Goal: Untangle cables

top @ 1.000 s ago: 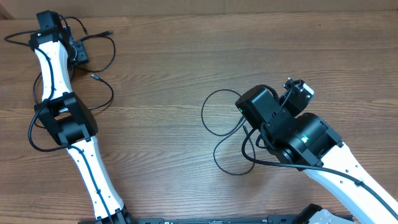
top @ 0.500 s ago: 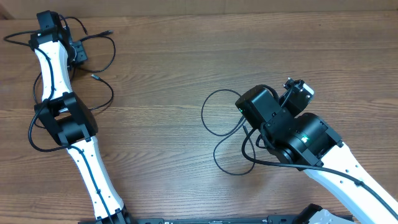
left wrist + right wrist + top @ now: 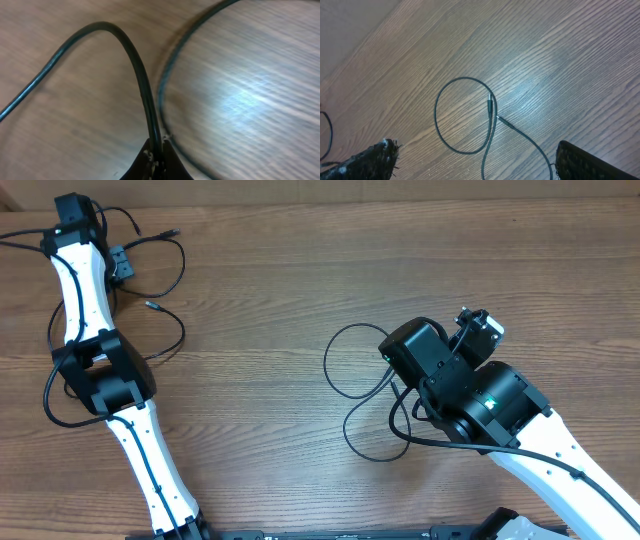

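Cables [image 3: 184, 265] are being shown in two places. One group is lying at the upper left of the overhead frame, around the left arm [image 3: 80, 270]. A looped cable [image 3: 490, 107] is lying at centre right, partly under the right arm [image 3: 480, 395].

One cord [image 3: 140, 75] of the upper-left group is being pinched between the fully closed fingertips of the left gripper [image 3: 156, 152]. Nothing is being held by the right gripper [image 3: 480, 162], whose fingers are being held wide apart above the looped cable.

If the pinched cord is pulled where it is crossing its neighbours, a knot could be tightened rather than freed. Being so thin, it could also be lost from the pinch. A second cord [image 3: 161, 95], lying just beside the fingertips, could be dragged along.

In the left wrist frame the pinched cord is being led up from the bottom centre, arched over, and dropped toward the left edge. In the right wrist frame the looped cable's long axis is running from frame centre to the lower right, with a small plug standing upright at the crossing.
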Available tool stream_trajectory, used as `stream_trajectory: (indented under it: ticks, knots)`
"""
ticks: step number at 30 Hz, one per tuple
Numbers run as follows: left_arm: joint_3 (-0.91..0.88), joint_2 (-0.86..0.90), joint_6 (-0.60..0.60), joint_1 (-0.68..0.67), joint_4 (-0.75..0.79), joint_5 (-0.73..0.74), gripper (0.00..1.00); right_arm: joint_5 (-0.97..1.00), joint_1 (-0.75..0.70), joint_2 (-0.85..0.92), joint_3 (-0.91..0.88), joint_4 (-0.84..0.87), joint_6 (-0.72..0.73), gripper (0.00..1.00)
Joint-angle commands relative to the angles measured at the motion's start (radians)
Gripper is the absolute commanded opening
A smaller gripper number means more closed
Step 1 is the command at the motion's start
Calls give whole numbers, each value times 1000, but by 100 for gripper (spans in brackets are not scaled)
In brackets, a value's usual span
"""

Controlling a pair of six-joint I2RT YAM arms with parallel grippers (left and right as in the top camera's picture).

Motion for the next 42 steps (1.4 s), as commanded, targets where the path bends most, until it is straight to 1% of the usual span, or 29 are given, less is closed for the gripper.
stream_trajectory:
  ticks: [1,4,7,10,17,20,21,22,23,25,26,30,33,37,40,42]
  knots:
    - [25,-47,-88,30,-30,-100,4,1,0,-5,4,2,-8,100]
    - [25,-50,-96,51,-51,-100,4,1,0,-5,4,2,-8,100]
    - [26,-64,-213,82,-82,-142,4,1,0,-5,4,0,-8,100]
    - [26,-82,-270,110,-92,-146,4,1,0,-5,4,-3,-8,100]
    - [26,-94,-282,163,-109,-150,4,2,0,-5,1,-1,-8,100]
    - [26,-94,-322,191,-120,-169,4,1,0,-5,1,-2,-8,100]
    - [26,-94,-323,202,-123,-174,6,1,0,-5,1,-2,-8,100]
    - [26,-94,-323,212,-126,-173,14,1,0,-5,1,-4,-8,100]
    - [26,-94,-323,221,-132,-170,30,1,0,-5,1,-5,-8,100]
    - [26,-94,-322,236,-150,-164,81,1,0,-5,1,-5,-8,100]
    - [26,-94,-322,239,-154,-165,100,1,0,-5,1,-2,-8,100]
    - [26,-94,-286,240,-182,-163,100,-3,0,-5,1,2,-8,100]
    - [32,-98,-253,230,-217,-134,100,-20,0,-5,1,0,-8,100]
    - [59,-123,-243,210,-276,-102,99,-21,0,-5,1,-10,-8,100]
    - [82,-167,-242,187,-314,-26,100,-21,0,-5,1,-24,-8,100]
    - [82,-213,-234,166,-328,76,99,-19,0,-6,1,-42,-26,100]
